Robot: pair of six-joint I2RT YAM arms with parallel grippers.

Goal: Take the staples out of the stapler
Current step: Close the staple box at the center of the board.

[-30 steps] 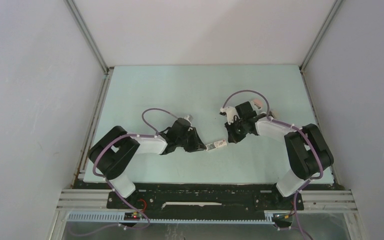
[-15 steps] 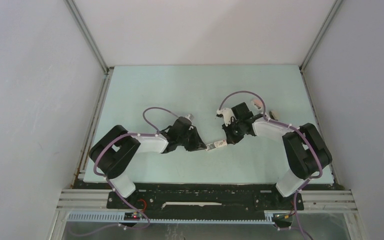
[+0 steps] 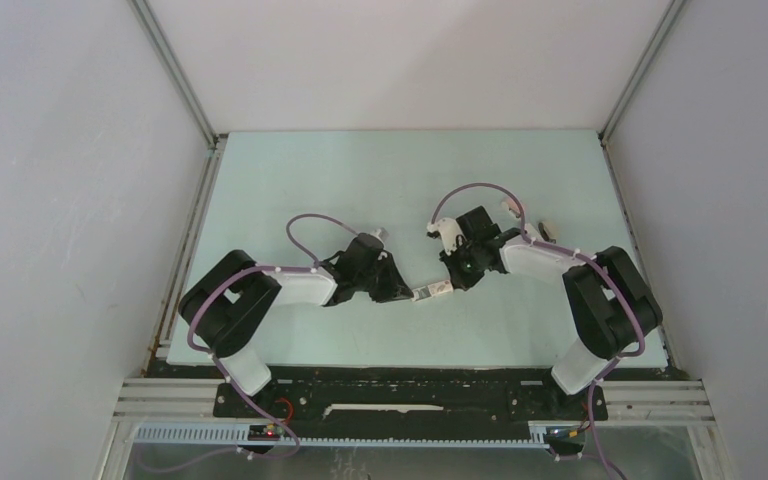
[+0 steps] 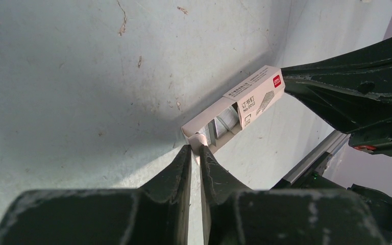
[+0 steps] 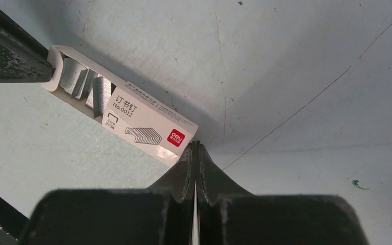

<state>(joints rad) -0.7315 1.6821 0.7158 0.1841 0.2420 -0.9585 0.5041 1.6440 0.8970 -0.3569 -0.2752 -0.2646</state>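
Inside the staple box (image 5: 143, 122), at its open end, lie the staples (image 5: 84, 84). They look like light, stiff grey strips, probably brittle at the joints and best pinched across their flat sides. The left end effector (image 4: 195, 149) is narrowed onto the box's end flap. The right end effector (image 5: 195, 145), fully closed, touches the box's red-logo end.

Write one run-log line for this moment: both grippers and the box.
left gripper: shut on box flap | right gripper: shut, tips at box's red end | box: lying on table between grippers
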